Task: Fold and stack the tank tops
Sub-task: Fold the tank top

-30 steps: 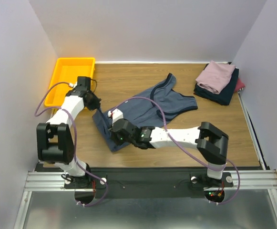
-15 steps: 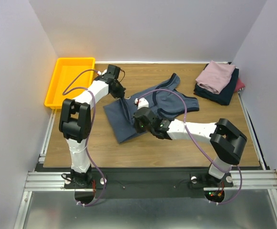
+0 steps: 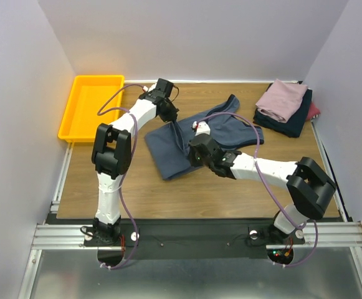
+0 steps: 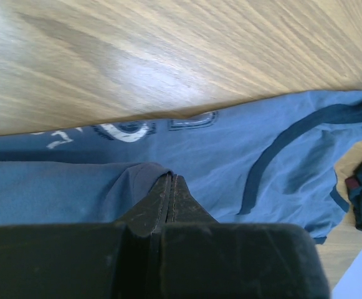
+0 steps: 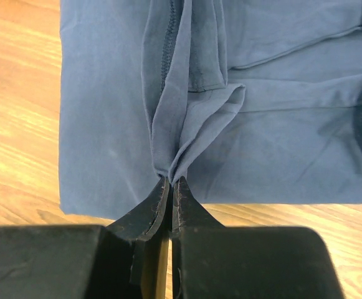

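The slate-blue tank top (image 3: 174, 149) with darker trim lies partly folded on the wooden table, its straps toward the back right. My left gripper (image 3: 171, 118) is shut on its far left edge; the left wrist view shows the jaws (image 4: 170, 180) closed on a fold of the cloth, with pale lettering (image 4: 124, 132) beside it. My right gripper (image 3: 196, 149) is shut on a bunched fold near the top's middle, seen in the right wrist view (image 5: 170, 180). A stack of folded tops, mauve-pink (image 3: 281, 98) over navy (image 3: 290, 123) and maroon (image 3: 314, 111), sits at the back right.
A yellow plastic tray (image 3: 87, 106) stands at the back left corner. Grey walls close the table on three sides. Bare wooden table (image 3: 187, 196) lies in front of the blue top.
Both grippers have carried the blue top's near-left part toward the back right, folding it over. The left arm has stretched far toward the back middle, and the right gripper has moved up and right.
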Robot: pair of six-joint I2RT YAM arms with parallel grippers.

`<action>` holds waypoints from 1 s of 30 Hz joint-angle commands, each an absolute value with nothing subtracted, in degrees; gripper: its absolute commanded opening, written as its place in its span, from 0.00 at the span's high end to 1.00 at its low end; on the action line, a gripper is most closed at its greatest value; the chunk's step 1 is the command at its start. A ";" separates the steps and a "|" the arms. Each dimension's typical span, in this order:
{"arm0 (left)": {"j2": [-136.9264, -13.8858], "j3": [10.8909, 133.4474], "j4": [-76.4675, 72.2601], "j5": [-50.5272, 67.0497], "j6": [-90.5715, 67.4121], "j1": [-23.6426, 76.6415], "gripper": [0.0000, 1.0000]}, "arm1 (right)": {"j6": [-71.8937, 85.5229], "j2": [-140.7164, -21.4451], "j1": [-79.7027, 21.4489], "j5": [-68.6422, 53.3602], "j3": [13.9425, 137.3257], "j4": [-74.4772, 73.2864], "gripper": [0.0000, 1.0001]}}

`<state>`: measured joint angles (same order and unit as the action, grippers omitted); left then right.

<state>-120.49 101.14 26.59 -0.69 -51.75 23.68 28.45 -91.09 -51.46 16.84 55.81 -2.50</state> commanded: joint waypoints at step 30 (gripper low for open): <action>-129.73 114.17 19.34 4.74 -51.33 29.79 1.00 | 32.08 -82.62 -45.09 21.97 46.85 -1.23 0.88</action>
